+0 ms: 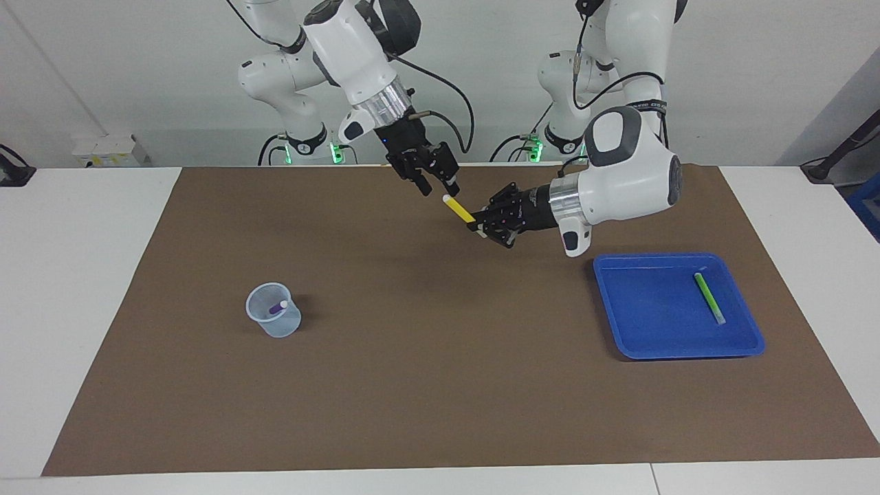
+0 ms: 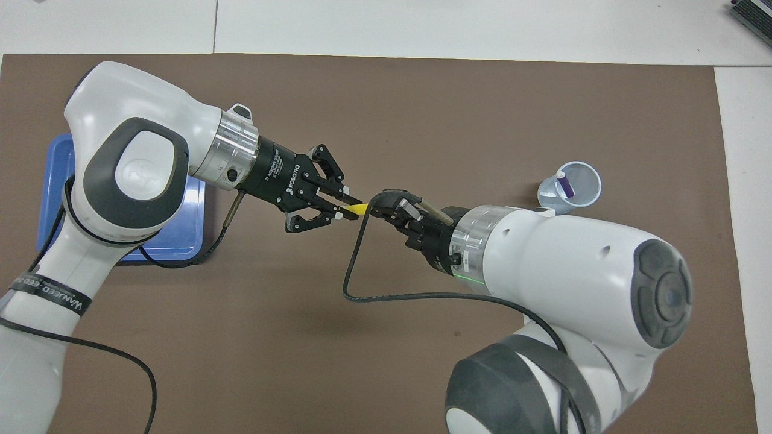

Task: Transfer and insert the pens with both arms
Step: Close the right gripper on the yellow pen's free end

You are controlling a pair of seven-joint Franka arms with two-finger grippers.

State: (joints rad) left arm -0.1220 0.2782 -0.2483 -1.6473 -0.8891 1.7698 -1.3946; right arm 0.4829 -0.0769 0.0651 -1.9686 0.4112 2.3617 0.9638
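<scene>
Three pens are in play: purple (image 1: pixel 277 308) stands in the cup (image 1: pixel 273 320), green (image 1: pixel 709 298) lies in the tray (image 1: pixel 677 306), and yellow (image 1: pixel 458 208) is up in the air over the mat (image 1: pixel 426 385), between tray and cup. The left gripper (image 1: pixel 482 227) is clamped on yellow's lower end, the pale cap pointing up toward the right gripper (image 1: pixel 440 184). That gripper sits just above the cap with its fingers parted, not yet closed on anything.

The handover looks underway. The risk, as I judge it: if the left gripper lets go before the right one has closed firmly, yellow drops to the mat. A poorly lined-up approach could also knock the cap and twist the pen in its grip.
</scene>
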